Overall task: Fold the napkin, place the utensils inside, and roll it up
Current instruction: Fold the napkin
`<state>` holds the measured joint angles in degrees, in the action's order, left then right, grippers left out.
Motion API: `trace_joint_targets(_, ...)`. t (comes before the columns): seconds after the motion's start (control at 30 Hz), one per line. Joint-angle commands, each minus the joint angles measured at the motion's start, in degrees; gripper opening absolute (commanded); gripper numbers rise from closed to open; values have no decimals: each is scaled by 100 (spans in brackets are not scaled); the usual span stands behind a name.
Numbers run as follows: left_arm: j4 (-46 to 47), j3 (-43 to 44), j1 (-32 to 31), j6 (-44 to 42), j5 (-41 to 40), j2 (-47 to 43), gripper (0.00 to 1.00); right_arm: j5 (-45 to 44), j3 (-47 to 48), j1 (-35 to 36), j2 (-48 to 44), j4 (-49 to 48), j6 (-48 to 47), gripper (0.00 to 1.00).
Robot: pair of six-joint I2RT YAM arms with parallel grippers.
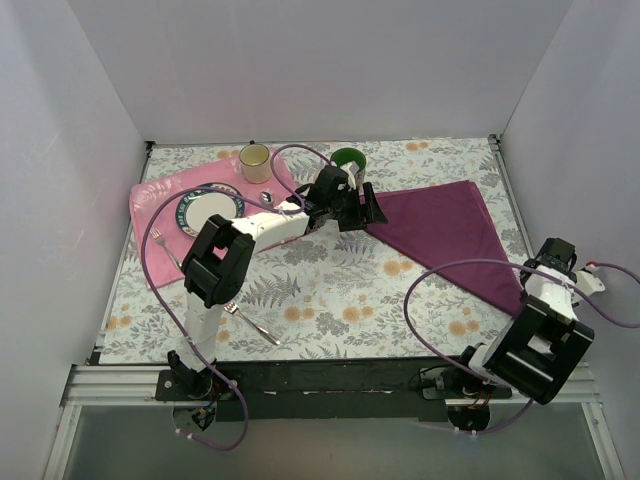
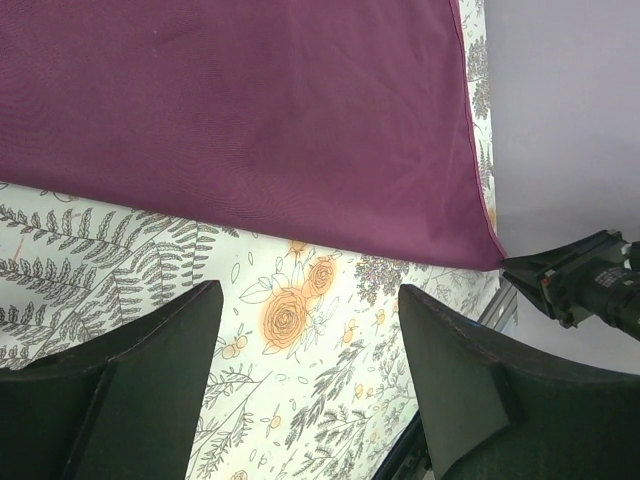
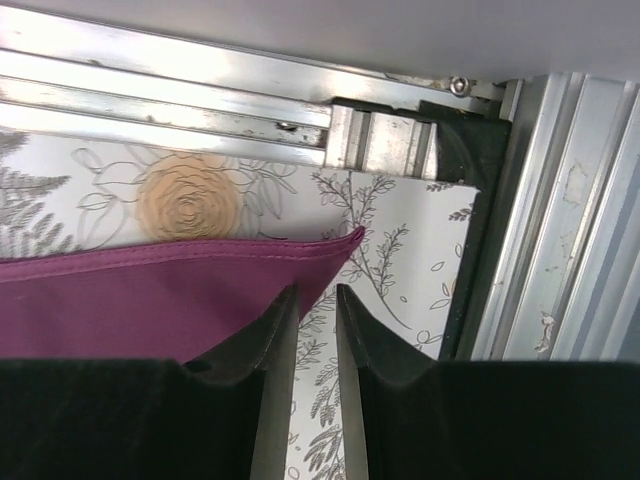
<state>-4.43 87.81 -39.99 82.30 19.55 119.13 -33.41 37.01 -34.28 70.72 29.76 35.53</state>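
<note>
The folded napkin (image 1: 450, 235) lies right of the pink mat (image 1: 150, 205), with the left gripper (image 2: 310, 300) wide open and empty over its mat-side end. At the far corner, the right gripper (image 3: 317, 295), jaws a slit apart and empty, could pinch only one layer and undo the fold.

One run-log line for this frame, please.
phase: fold | napkin: triangle, flat | left tool: open, at napkin edge | right tool: jaws nearly closed at napkin corner, grip unclear
</note>
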Motion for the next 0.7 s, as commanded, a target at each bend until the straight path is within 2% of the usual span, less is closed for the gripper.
trace_joint_targets(0.0,-111,96,-18,-56,14,-663,71,-456,69,-96,284,21,191,29)
trace_joint_targets(0.17,-120,69,0,-56,-4,-716,72,-667,-168,-114,-241,311,402,29)
trace_joint_targets(0.27,-155,87,35,-39,5,-733,72,-457,-151,-105,-436,189,157,27)
trace_joint_targets(0.37,-146,87,61,-21,-22,-725,72,-359,-72,244,-480,153,103,24)
trace_joint_targets(0.5,-129,157,88,31,40,-619,72,-658,157,493,-209,30,147,24)
trace_joint_targets(0.67,-129,140,96,58,40,-680,74,-747,43,239,424,12,542,29)
